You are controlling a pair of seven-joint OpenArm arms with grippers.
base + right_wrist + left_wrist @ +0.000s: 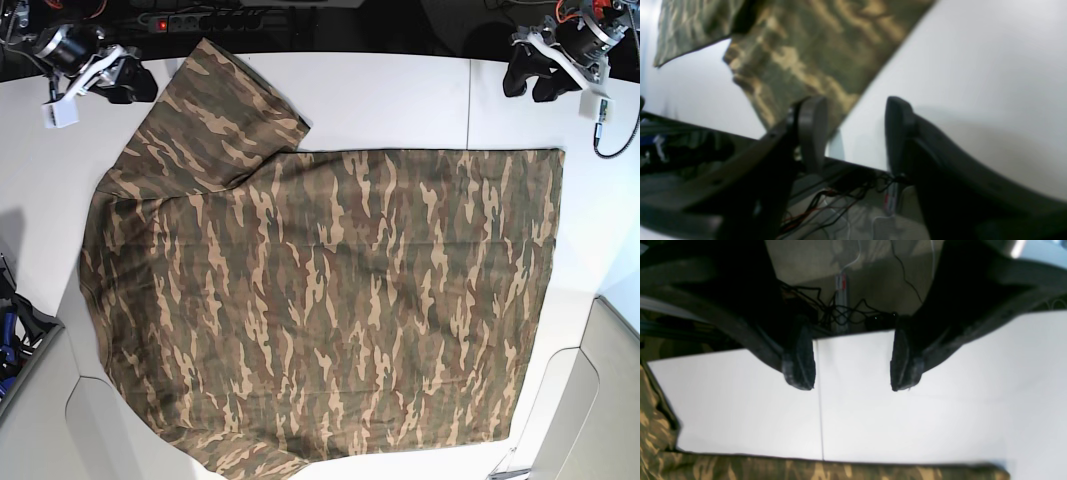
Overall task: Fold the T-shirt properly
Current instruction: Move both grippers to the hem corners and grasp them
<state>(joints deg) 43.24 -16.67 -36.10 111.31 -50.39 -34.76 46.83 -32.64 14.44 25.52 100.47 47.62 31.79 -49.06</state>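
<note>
Item one, nearest us in the base view: the T-shirt (330,300), camouflage print, which we find spread flat over the white table (400,100), one sleeve reaching toward the far left corner. Item two, at the far right corner: the left gripper (852,365), jaws parted, nothing between them, hanging over bare tabletop just past the shirt's hem. Item three, far left: the right gripper (855,130), likewise parted and empty, beside the sleeve edge.
</note>
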